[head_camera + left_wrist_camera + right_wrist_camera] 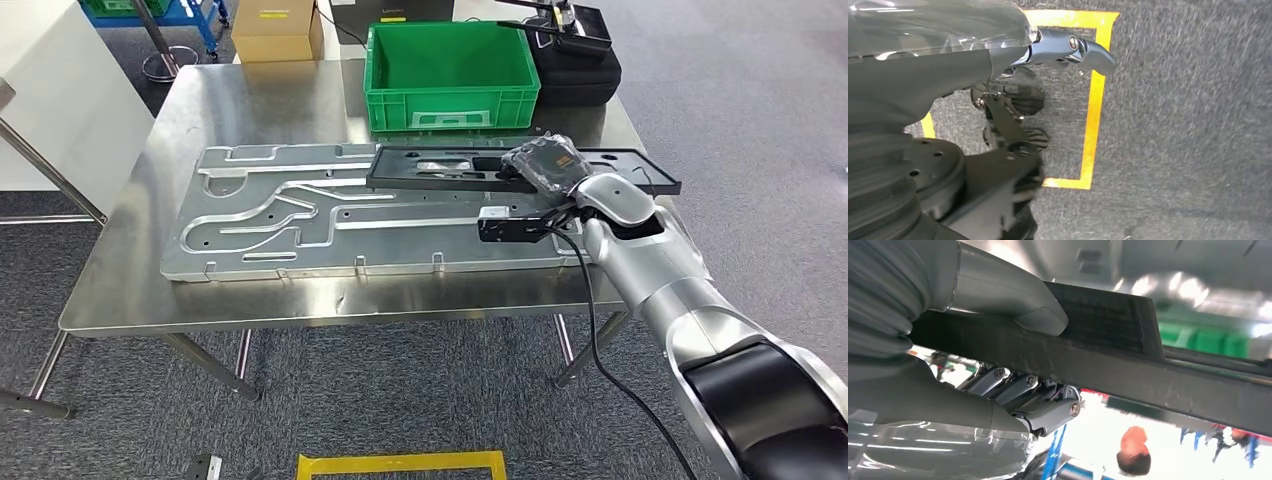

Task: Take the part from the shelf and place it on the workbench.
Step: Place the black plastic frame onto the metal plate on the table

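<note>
The right hand [545, 165] grips the long black part [520, 170] near the middle of its long side, fingers over the top edge and thumb beneath, as the right wrist view shows; the rest of the part stretches away from the hand over the large machined aluminium plate [300, 215] lying on the steel bench [130, 280]. Whether the part already rests on the plate or hangs just above it cannot be told. To finish the placing well, I judge the hand should bring the part down level, so one end does not strike first and scrape the plate, and let go only once the whole length is borne, keeping the thumb underneath from being trapped. The left hand [1013, 100] hangs toward the carpet by a yellow floor marking [1093, 105], holding nothing, fingers loosely curled. Counted: one black part, one aluminium plate, one green crate [450, 70] beyond the hand, one black case [580, 65] beside the crate, one cardboard box [275, 30].
</note>
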{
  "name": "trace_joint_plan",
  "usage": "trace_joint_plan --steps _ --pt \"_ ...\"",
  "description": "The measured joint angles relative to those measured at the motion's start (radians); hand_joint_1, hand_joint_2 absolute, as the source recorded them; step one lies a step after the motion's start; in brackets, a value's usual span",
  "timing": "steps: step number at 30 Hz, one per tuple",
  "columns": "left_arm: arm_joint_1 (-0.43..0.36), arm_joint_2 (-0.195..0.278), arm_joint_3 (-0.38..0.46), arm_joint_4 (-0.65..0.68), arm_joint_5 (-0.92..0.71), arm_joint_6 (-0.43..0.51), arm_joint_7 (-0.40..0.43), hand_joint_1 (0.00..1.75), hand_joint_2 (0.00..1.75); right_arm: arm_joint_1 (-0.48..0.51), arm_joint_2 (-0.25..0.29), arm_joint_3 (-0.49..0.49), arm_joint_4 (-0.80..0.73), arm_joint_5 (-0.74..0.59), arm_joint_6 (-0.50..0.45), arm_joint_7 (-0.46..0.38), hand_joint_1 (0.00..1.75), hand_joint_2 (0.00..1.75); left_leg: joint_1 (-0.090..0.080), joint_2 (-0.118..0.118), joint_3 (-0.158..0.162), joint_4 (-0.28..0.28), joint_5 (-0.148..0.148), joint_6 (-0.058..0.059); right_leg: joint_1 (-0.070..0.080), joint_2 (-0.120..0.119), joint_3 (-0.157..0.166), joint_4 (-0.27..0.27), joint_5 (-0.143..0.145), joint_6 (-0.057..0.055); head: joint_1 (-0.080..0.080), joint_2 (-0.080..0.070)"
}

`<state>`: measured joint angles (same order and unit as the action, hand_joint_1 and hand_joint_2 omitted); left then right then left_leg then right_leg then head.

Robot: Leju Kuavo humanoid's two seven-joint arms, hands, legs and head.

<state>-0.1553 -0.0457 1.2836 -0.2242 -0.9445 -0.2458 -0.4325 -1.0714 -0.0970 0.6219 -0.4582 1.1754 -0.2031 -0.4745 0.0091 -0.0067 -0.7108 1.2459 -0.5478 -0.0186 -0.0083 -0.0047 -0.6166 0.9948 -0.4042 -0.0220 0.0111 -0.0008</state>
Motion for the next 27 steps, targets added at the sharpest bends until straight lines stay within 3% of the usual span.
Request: trace_joint_plan --steps 1,2,4,6,10,12,15,16,17,18,21,22,24,27 --pt "0.001 0.0 -0.004 0.0 -0.005 0.002 0.003 0.0 1.75 0.011 0.008 0.008 0.016 -0.002 -0.01 -0.009 1.61 1.75 0.003 0.0 -0.023 0.038 -0.006 -0.004 0.0 0.0 0.001 0.001 -0.001 0.0 0.0 0.0" --pt "0.002 0.0 -0.009 0.0 -0.009 0.005 0.006 0.0 1.75 0.024 0.014 0.013 0.03 -0.007 -0.019 -0.017 1.61 1.75 0.005 0.001 -0.027 0.04 0.008 -0.007 -0.001 0.001 0.001 0.003 -0.003 0.001 0.0 0.0" --pt "0.002 0.0 -0.018 0.0 -0.017 0.012 0.013 0.0 1.75 0.054 0.023 0.018 0.051 -0.026 -0.041 -0.034 0.8 0.87 0.011 0.001 0.018 -0.068 0.078 -0.012 -0.003 0.003 0.002 0.011 -0.011 0.009 0.0 0.0" --pt "0.0 -0.002 -0.027 0.002 -0.023 0.019 0.019 0.0 1.75 0.077 0.027 0.018 0.066 -0.05 -0.063 -0.044 0.0 0.0 0.012 0.0 0.074 -0.182 0.12 -0.009 -0.003 0.004 -0.001 0.024 -0.02 0.02 -0.001 0.0" --pt "-0.001 -0.008 -0.045 0.004 -0.038 0.041 0.034 0.0 1.75 0.121 0.027 0.017 0.088 -0.101 -0.09 -0.06 0.0 0.0 0.007 -0.002 0.089 -0.211 0.121 0.018 -0.002 0.006 -0.004 0.031 -0.025 0.037 -0.003 0.0" --pt "-0.005 -0.01 -0.055 0.004 -0.045 0.052 0.047 0.0 1.75 0.141 0.023 0.011 0.095 -0.126 -0.098 -0.07 0.0 0.0 0.009 -0.001 0.091 -0.215 0.123 0.031 -0.005 0.005 -0.018 0.067 -0.052 0.047 -0.003 0.0" --pt "-0.008 -0.011 -0.067 0.004 -0.049 0.057 0.057 0.0 0.44 0.169 0.008 -0.006 0.107 -0.161 -0.105 -0.089 0.0 0.0 0.008 -0.001 0.093 -0.217 0.123 0.041 -0.006 0.005 -0.106 0.249 -0.139 0.055 -0.003 0.0" --pt "-0.008 -0.012 -0.069 0.004 -0.049 0.057 0.059 0.0 0.0 0.181 0.002 -0.014 0.111 -0.171 -0.109 -0.094 0.0 0.0 0.006 -0.002 0.093 -0.217 0.122 0.042 -0.005 0.005 -0.132 0.298 -0.152 0.055 -0.003 0.0" --pt "-0.008 -0.014 -0.071 0.004 -0.05 0.056 0.062 0.0 0.0 0.193 -0.004 -0.021 0.113 -0.182 -0.117 -0.1 0.0 0.0 0.005 -0.002 0.093 -0.217 0.122 0.042 -0.005 0.005 -0.142 0.312 -0.147 0.054 -0.003 0.0" --pt "-0.008 -0.015 -0.073 0.004 -0.05 0.055 0.066 0.0 0.0 0.203 -0.01 -0.03 0.115 -0.195 -0.129 -0.108 0.0 0.0 0.003 -0.002 0.095 -0.216 0.121 0.043 -0.004 0.005 -0.131 0.286 -0.123 0.049 -0.003 0.0" --pt "-0.011 -0.024 -0.079 0.007 -0.049 0.053 0.073 0.0 0.0 0.217 -0.029 -0.068 0.112 -0.243 -0.177 -0.148 0.0 0.0 -0.004 -0.002 0.098 -0.217 0.119 0.041 0.006 0.004 -0.036 0.09 -0.033 0.026 -0.003 0.0" --pt "-0.012 -0.027 -0.08 0.008 -0.049 0.053 0.074 0.0 0.0 0.222 -0.037 -0.083 0.107 -0.261 -0.197 -0.166 0.0 0.0 -0.006 -0.002 0.098 -0.217 0.118 0.039 0.011 0.003 -0.016 0.048 -0.022 0.02 -0.003 0.0" --pt "-0.013 -0.031 -0.083 0.01 -0.047 0.051 0.074 0.0 0.0 0.242 -0.052 -0.113 0.08 -0.308 -0.239 -0.198 0.0 0.0 -0.005 -0.001 0.099 -0.219 0.117 0.03 0.016 0.002 -0.007 0.027 -0.02 0.015 -0.004 0.0" --pt "-0.013 -0.033 -0.083 0.01 -0.037 0.05 0.071 0.0 0.0 0.307 -0.086 -0.132 -0.044 -0.435 -0.319 -0.218 0.0 0.0 -0.005 0.001 0.09 -0.192 0.092 0.015 0.005 0.0 0.005 0.007 -0.012 0.008 -0.006 0.0"
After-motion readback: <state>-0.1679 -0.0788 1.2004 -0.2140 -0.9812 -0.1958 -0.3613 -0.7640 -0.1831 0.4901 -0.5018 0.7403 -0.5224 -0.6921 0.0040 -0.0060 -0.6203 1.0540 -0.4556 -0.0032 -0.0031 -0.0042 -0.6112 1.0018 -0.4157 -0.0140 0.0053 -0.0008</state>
